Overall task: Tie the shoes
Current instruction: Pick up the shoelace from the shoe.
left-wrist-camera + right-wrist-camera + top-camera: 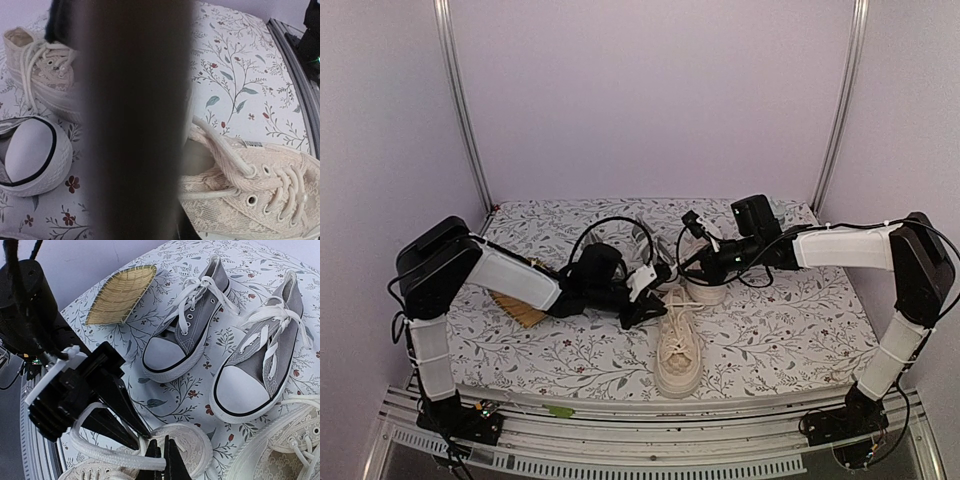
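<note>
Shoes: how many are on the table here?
4. A grey sneaker beside the bamboo tray, a second grey sneaker alongside; near cream shoe centre front, far cream shoe just behind it. None seems hidden.

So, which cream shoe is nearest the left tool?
The cream shoe nearer the arm bases; the left tool hangs at its heel end. The other cream shoe stands farther back, beside the right tool.

From overhead I see open tabletop (800, 330) at lower right, beside the near cream shoe (677, 345). Centre frame is crowded: left arm (515, 278) and right arm (840, 248) meet by the far cream shoe (705, 285). A woven tray (520, 310) sits at left-centre.
</note>
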Robot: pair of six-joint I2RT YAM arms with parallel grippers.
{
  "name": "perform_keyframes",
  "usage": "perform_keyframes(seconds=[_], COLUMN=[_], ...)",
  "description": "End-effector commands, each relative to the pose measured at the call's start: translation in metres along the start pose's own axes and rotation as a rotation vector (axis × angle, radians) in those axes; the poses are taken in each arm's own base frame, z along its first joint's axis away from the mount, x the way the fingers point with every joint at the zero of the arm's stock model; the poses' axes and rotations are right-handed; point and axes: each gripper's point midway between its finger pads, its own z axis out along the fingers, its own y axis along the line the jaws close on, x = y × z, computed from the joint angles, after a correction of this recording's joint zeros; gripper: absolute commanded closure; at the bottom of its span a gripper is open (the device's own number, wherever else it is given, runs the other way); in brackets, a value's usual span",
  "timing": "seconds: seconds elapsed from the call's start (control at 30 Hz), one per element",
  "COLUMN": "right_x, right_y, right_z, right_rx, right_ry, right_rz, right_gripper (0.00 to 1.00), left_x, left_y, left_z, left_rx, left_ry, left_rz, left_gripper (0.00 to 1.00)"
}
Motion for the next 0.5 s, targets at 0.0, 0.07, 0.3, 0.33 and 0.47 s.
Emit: perform_keyframes(seconds=[0.0,0.07,0.3,0.33,0.47], right_x=[-0.009,-0.006,0.005,0.005,0.006], right_y=[0.007,0.007,0.015,0.017,0.023], right_z=[-0.004,-0.001,0.008,0.008,0.009], right_rx=[-0.033,-0.043,-0.107,-0.123,-0.162], right_ry=[-0.02,-0.012,0.034,0.038,0.05], right_rz=[0.017,0.046,0.188,0.205,0.265], right_gripper=[0.99,0.99,0.99,0.99,0.99], left_x=[0.023,0.016,-0.037,-0.043,-0.056], left_y=[0.003,-0.001,-0.011,-0.015,-0.026], left_z=[0.01,0.008,-0.026,-0.03,-0.041], left_rx=[0.019,0.032,-0.106,-0.119,-0.152], left_ry=[0.086,0.068,-0.126,-0.152,-0.217], left_rz=[-0.013,0.004,0.187,0.215,0.293], left_gripper=[0.93,1.0,1.0,1.0,1.0])
